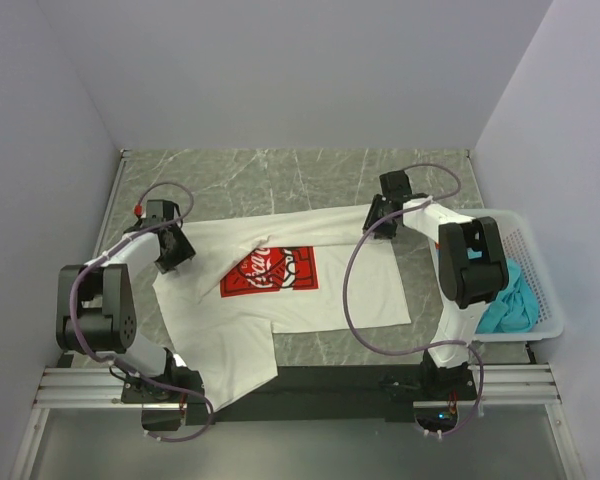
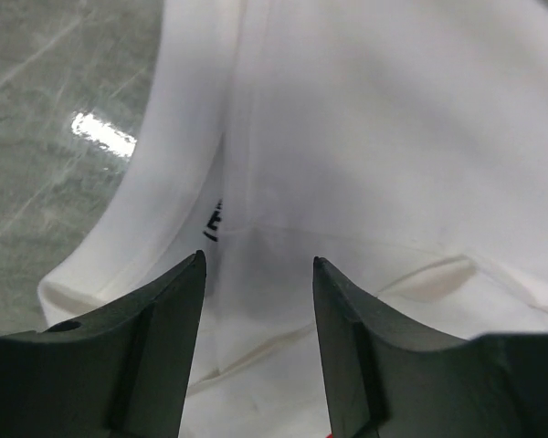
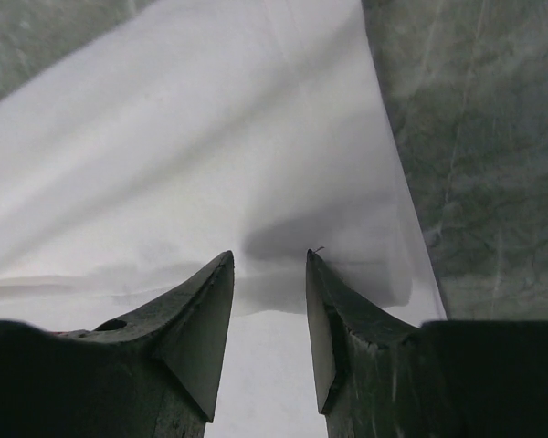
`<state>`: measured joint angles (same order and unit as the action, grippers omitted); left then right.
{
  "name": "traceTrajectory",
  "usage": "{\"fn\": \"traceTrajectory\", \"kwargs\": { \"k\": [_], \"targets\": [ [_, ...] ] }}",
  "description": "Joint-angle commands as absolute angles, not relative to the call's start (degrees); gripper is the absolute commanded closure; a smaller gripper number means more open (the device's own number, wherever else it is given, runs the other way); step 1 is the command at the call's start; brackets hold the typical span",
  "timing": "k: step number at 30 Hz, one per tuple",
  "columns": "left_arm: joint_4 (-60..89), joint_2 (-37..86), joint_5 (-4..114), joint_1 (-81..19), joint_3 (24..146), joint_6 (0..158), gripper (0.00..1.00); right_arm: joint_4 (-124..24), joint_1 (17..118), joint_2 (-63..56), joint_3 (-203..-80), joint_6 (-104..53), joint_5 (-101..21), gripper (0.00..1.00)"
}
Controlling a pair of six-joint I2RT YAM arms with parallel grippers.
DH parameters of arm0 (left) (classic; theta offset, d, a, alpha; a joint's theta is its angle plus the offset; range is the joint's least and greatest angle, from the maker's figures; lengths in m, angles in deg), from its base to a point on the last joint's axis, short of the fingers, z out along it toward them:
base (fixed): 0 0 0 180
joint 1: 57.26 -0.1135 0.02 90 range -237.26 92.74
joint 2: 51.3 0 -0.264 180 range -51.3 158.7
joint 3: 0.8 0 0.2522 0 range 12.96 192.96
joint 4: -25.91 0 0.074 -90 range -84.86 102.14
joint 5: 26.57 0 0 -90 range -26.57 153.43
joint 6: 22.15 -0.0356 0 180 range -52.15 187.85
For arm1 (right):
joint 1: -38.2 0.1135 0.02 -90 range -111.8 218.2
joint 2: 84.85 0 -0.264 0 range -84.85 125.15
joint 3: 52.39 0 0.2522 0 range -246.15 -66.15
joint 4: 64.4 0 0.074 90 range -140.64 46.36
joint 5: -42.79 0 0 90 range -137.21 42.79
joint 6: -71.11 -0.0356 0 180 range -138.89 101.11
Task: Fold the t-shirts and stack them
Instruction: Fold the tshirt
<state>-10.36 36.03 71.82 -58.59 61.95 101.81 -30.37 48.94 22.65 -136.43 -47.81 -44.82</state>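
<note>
A white t-shirt (image 1: 350,290) with a red square Coca-Cola print (image 1: 270,271) lies spread on the marble table, its far edge turned over in a long band. My left gripper (image 1: 177,250) hovers over the shirt's left end, open. In the left wrist view, white cloth (image 2: 365,137) lies under the parted left gripper (image 2: 258,261) with nothing pinched. My right gripper (image 1: 378,218) stands open at the shirt's far right corner. The right wrist view shows the right gripper (image 3: 268,255) just above the folded white cloth (image 3: 210,137). A teal t-shirt (image 1: 510,300) lies crumpled in the basket.
A white plastic mesh basket (image 1: 536,247) stands at the table's right side beside the right arm. The shirt's near left part (image 1: 230,365) hangs over the table's front edge by the left arm's base. Grey marble table (image 1: 280,180) lies bare behind the shirt, with walls close on three sides.
</note>
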Motion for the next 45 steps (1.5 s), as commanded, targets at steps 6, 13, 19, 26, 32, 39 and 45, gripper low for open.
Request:
{"fn": "traceTrajectory", "kwargs": {
  "k": [6, 13, 19, 26, 32, 39, 45],
  "targets": [
    [-11.41, 40.28, 74.86, -59.9, 63.14, 102.57, 0.46, -31.74, 46.9, 17.54, -129.44, -49.56, -47.12, 0.56],
    [-12.29, 41.69, 75.3, -63.41, 65.87, 101.43, 0.47, -32.62, 45.14, 17.98, -127.68, -50.52, -49.31, 0.56],
    [-12.81, 45.02, 75.12, -64.12, 70.08, 100.2, 0.48, -32.54, 43.21, 17.19, -127.32, -51.05, -50.28, 0.57],
    [-14.58, 37.58, 75.04, -64.03, 70.36, 101.95, 0.34, -34.73, 44.26, 10.88, -127.85, -48.95, -48.35, 0.56],
    [-13.35, 32.64, 70.74, -62.54, 72.28, 103.45, 0.32, -38.86, 44.35, 11.2, -132.24, -50.08, -43.26, 0.55],
    [-8.42, 41.5, 67.48, -61.31, 77.12, 104.59, 0.51, -40.97, 44.44, 20.43, -140.76, -52.9, -38.34, 0.59],
    [-5.96, 50.54, 69.49, -61.57, 80.98, 105.38, 0.62, -38.18, 44.26, 29.4, -148.23, -54.48, -39.03, 0.61]
  ]
}}
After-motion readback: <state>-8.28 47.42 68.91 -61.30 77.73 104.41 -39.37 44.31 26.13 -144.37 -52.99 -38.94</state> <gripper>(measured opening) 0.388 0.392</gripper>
